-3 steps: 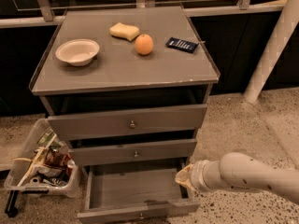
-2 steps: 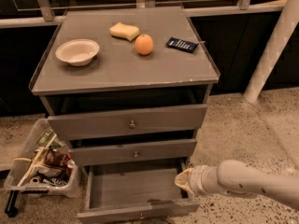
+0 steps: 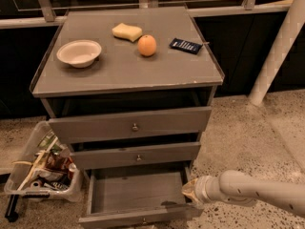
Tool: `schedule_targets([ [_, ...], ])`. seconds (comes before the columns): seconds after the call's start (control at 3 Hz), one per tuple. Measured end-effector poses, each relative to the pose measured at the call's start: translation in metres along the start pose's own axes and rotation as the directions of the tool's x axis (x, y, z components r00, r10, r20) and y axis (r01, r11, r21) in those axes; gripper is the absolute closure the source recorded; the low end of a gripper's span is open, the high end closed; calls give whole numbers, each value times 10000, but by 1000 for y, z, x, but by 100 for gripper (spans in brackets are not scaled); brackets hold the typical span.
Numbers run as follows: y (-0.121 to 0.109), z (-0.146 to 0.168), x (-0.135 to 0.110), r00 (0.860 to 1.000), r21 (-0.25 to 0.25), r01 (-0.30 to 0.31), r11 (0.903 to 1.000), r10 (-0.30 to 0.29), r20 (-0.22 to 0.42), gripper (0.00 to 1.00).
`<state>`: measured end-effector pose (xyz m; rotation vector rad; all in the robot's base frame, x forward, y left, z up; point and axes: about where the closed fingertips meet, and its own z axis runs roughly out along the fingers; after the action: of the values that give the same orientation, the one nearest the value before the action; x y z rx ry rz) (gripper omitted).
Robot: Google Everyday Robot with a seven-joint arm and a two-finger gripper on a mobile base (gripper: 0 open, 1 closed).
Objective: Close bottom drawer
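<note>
The pale hand (image 3: 190, 192), closed, sits at the right side of the open grey wooden bottom drawer (image 3: 136, 194), where an off-centre push may jam it.

Speckled stone floor (image 3: 248, 128), white post (image 3: 279, 46), grey cabinet (image 3: 143, 73) (hand (image 3: 188, 191) low beside it).

Nothing readable here. The dark packet (image 3: 186, 46), upper centre-right of the frame, carries pale marks too small to make out. The gripper (image 3: 189, 191) sits at lower right, at the right side of the open bottom drawer (image 3: 136, 194).
</note>
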<state>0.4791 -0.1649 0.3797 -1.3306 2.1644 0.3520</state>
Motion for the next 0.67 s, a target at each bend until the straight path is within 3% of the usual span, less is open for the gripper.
schedule_targets([
  [0.67, 7, 34, 23, 9995, -281, 277, 9992, -272, 177, 100],
])
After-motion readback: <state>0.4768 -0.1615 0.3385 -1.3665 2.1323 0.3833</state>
